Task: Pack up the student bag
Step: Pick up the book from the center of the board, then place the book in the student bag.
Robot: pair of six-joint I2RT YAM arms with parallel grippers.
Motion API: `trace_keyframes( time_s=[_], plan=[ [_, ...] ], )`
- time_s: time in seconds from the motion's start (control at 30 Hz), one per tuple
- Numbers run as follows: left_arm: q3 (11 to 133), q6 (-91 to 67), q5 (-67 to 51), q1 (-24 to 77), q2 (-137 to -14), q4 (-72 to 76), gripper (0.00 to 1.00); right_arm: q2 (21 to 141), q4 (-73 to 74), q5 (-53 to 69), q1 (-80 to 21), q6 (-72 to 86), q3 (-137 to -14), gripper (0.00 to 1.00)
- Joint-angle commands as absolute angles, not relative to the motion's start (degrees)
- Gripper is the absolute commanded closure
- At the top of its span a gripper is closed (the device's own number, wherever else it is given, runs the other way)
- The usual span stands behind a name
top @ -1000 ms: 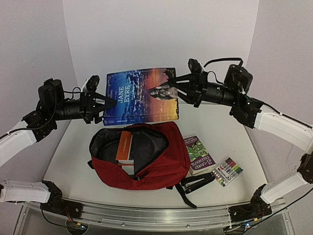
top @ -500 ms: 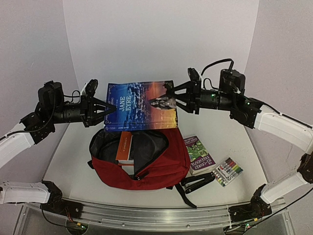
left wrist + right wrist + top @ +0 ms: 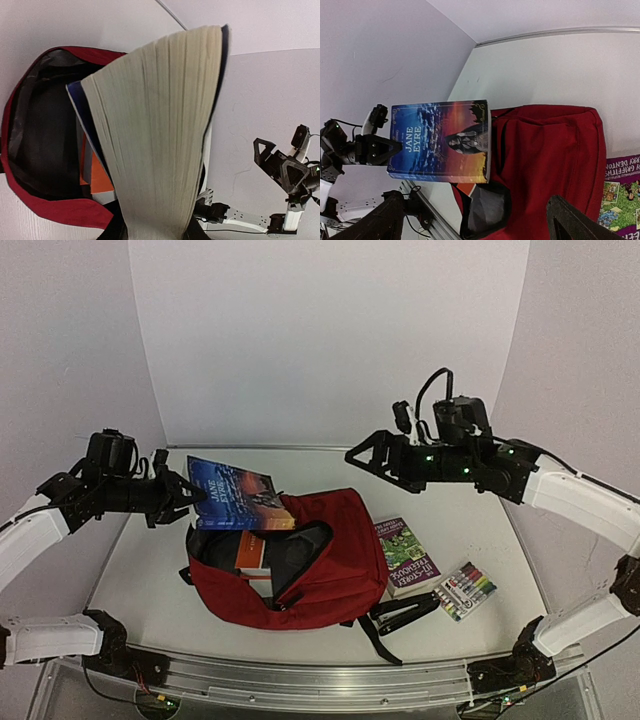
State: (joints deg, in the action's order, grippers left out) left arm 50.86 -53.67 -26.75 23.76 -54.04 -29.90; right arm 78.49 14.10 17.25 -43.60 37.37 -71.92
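left jaws clamped on the jane eyre book [image 3: 235,495], tilted over the open student bag [image 3: 340,560]; right jaws wide apart, empty, above the bag's far edge.

right gripper [image 3: 362,451] released the book [image 3: 232,496]; left gripper [image 3: 186,496] lowered it to the bag [image 3: 335,575]

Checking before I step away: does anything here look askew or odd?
The Jane Eyre book hangs tilted over the open student bag, pinched at one edge by the left gripper only; the right gripper stands open, apart from it. Nothing looks spilled.
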Motion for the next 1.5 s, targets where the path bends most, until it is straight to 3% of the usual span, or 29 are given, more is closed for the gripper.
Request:
trace_keyframes(
  time_s=[0.0,0.37,1.03,1.17,1.2,1.3,1.4,1.43,1.47],
  plan=[
    [57.36,-50.73,-21.28,23.58,-49.67,-30.44,1.00,80.89,17.92,10.62,-46.36,35.30,-70.46,0.02],
    [60.45,-49.43,-13.13,23.46,-43.89,-40.03,1.00,91.41,17.81,9.69,-54.07,35.80,-74.63,0.02],
    [56.72,-51.13,-17.54,23.51,-43.97,-35.61,1.00,103.62,18.61,5.33,-64.98,35.17,-88.40,0.04],
    [57.02,-50.91,-17.98,23.48,-43.93,-35.25,1.00,106.33,21.20,0.61,-65.13,35.76,-90.48,0.17],
    [57.18,-50.80,-18.00,23.50,-43.87,-35.41,1.00,106.86,21.84,-0.27,-65.14,35.68,-91.21,0.24],
    [57.66,-50.42,-17.74,23.49,-43.59,-36.33,1.00,108.28,23.52,-3.17,-65.13,35.30,-93.77,0.54],
    [57.79,-50.36,-17.05,23.53,-42.90,-37.75,1.00,108.32,25.36,-8.08,-65.13,36.41,-95.87,0.94],
    [57.78,-50.36,-16.84,23.48,-42.52,-38.23,1.00,107.72,25.83,-10.56,-65.09,37.44,-96.13,1.00],
    [57.81,-50.36,-16.66,23.51,-41.96,-38.74,1.00,106.64,25.89,-12.61,-65.06,38.52,-96.12,1.00]
  ],
)
